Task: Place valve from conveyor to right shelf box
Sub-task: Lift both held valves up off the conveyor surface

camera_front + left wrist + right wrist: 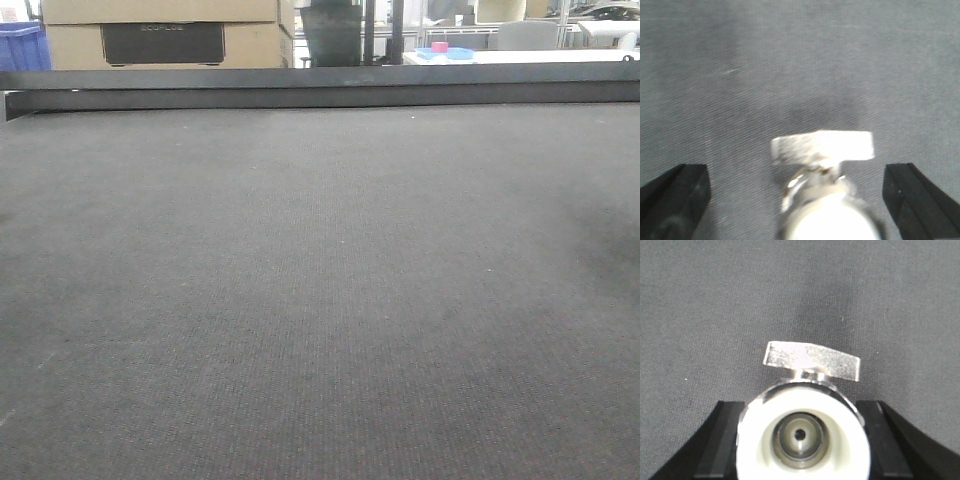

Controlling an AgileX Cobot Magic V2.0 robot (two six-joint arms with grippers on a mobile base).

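In the right wrist view a silver-grey valve [802, 435] faces the camera with its white end cap and a flat metal handle on top. My right gripper [801, 412] is shut on it, black fingers [722, 440] pressed against both sides of the cap. In the left wrist view a blurred valve [825, 205] with a bright flat handle lies on the conveyor [790, 60]. My left gripper [797, 175] stands open around it, fingers [675, 200] well clear on each side. The front view shows only the dark belt [320, 300]. The right shelf box is out of view.
A black rail [320, 90] runs along the belt's far edge. Behind it stand cardboard boxes [160, 35], a blue bin [20, 48] at the far left and a white table [520, 55] with small items at the right.
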